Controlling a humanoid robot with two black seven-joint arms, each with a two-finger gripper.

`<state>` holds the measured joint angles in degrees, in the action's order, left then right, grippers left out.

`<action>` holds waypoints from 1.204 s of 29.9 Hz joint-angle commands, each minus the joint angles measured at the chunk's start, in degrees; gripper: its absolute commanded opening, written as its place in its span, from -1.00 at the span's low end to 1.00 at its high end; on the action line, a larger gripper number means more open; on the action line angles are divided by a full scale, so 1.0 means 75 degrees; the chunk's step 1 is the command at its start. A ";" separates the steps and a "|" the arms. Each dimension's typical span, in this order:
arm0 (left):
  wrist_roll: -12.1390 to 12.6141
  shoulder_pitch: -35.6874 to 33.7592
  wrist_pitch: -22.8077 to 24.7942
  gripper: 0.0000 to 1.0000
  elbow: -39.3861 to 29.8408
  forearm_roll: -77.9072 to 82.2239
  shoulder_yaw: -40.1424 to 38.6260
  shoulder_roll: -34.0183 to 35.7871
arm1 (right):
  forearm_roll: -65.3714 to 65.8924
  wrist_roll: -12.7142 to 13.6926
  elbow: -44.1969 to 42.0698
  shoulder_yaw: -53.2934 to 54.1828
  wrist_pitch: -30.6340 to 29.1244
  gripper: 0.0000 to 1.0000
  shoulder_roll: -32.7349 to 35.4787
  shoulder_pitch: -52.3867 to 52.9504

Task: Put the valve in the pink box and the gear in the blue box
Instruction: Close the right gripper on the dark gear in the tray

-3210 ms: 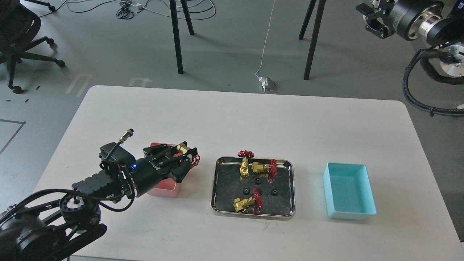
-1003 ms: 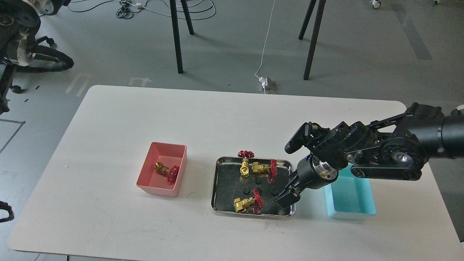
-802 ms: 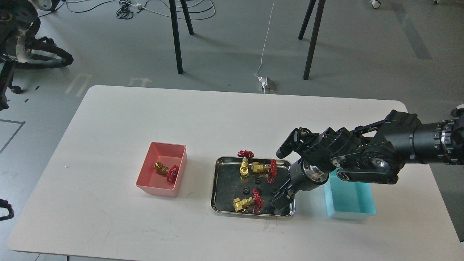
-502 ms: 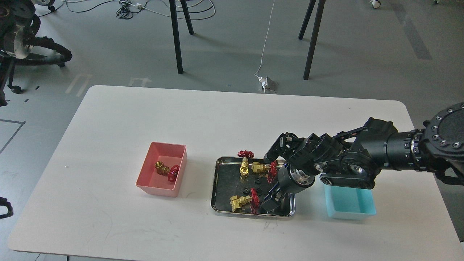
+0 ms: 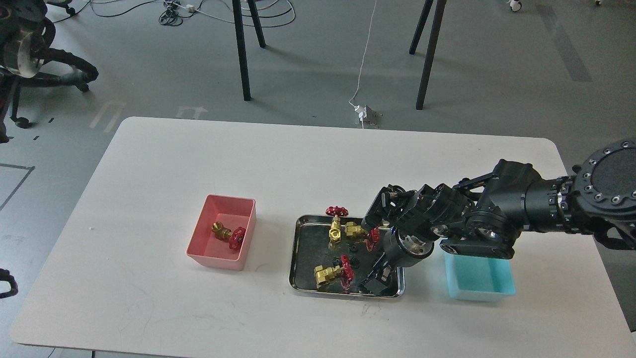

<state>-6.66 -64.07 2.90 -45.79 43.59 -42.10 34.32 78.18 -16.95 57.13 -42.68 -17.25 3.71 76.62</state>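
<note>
The pink box [image 5: 218,259] stands left of centre with one valve [image 5: 228,233] lying in it. Three more valves lie in the steel tray [image 5: 313,243]: two at its back [image 5: 336,227] [image 5: 359,231] and one at its front [image 5: 330,273]. Tiny black gears [image 5: 343,261] [image 5: 354,247] lie on the tray floor between them. The blue box [image 5: 489,278] stands right of the tray, with nothing showing in the visible part. My right gripper [image 5: 375,279] points down into the tray's front right corner. Its dark fingers cannot be told apart. My left gripper is out of view.
My right arm [image 5: 497,219] reaches in from the right, over the blue box's back edge. Left arm links [image 5: 22,49] hang off the table at the top left. The white table's far half [image 5: 318,159] is bare. Chair and stand legs stand on the floor beyond.
My right gripper has moved left and down into the tray's front right corner, covering a gear there. The front valve has shifted slightly left. The left arm had earlier dropped a valve in the pink box and withdrawn.
</note>
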 commanded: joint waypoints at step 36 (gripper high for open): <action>-0.0014 -0.0035 0.0000 0.94 0.0012 0.0000 -0.0011 0.0041 | 0.0205 0.0022 -0.0294 -0.0321 -0.0044 0.15 -0.0343 0.0120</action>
<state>-6.73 -64.34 2.90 -45.70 43.59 -42.10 34.62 79.80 -16.87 54.97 -45.14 -17.60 1.23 77.46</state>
